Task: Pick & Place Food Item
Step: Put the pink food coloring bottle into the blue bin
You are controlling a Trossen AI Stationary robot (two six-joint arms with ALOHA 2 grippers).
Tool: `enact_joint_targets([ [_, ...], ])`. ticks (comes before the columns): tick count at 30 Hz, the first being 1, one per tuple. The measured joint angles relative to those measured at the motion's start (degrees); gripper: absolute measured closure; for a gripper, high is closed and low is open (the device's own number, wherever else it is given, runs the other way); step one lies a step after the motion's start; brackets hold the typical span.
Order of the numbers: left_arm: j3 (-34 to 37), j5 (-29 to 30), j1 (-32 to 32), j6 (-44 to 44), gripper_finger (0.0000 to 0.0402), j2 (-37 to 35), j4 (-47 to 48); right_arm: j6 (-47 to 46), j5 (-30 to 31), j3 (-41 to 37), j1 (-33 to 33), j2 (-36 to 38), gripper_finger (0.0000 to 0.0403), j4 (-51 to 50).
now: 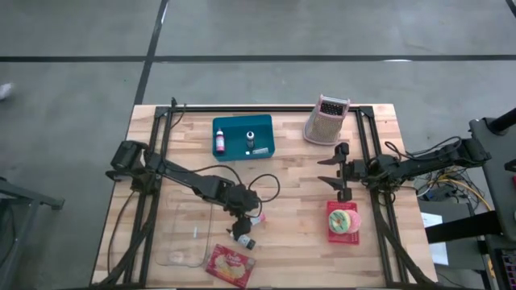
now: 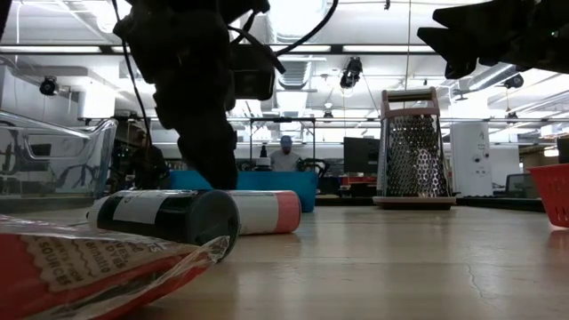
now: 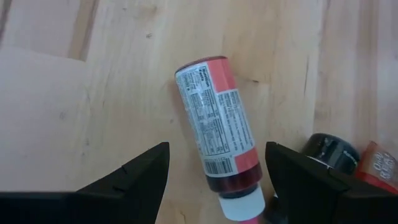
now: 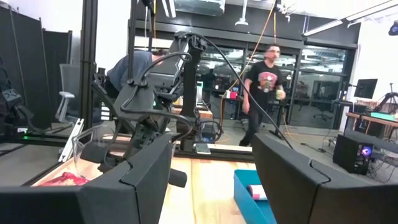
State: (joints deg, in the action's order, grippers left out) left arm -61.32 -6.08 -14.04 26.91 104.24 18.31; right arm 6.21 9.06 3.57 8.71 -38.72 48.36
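Observation:
A small bottle [image 3: 217, 134] with a pink-and-white label and a white cap [image 3: 242, 206] lies on its side on the wooden table [image 1: 298, 242]. My left gripper [image 3: 217, 149] hangs just above it, pointing steeply down and open, with one finger on each side of the bottle's cap end, touching nothing. In the high view this gripper [image 1: 242, 211] is at the table's middle left, with the bottle [image 1: 256, 218] beside it. My right gripper [image 1: 337, 171] waits open above the table's right half, holding nothing.
A dark bottle with a black cap [image 1: 244, 239] lies close by the pink one. A clear glass dish [image 1: 184, 234] and a red snack packet [image 1: 230, 266] are at the near left. At the back are a teal bin [image 1: 243, 135] and a grater [image 1: 326, 119]. A red basket [image 1: 343, 219] stands at the right.

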Motion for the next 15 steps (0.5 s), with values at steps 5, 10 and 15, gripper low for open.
enact_joint_targets([
  [5,0.0,0.2,0.0,-0.5,0.0131,1.4,0.0,0.0,0.0,0.1,0.0,0.0,0.0184,0.0],
  [10,0.0,0.1,0.0,-0.5,0.0131,3.0,0.3,0.2,0.0,0.3,0.0,0.0,0.0184,0.0],
  [15,0.0,2.7,0.0,-1.0,0.0131,2.7,1.4,0.2,0.0,0.4,0.0,0.0,0.0184,-0.1],
])
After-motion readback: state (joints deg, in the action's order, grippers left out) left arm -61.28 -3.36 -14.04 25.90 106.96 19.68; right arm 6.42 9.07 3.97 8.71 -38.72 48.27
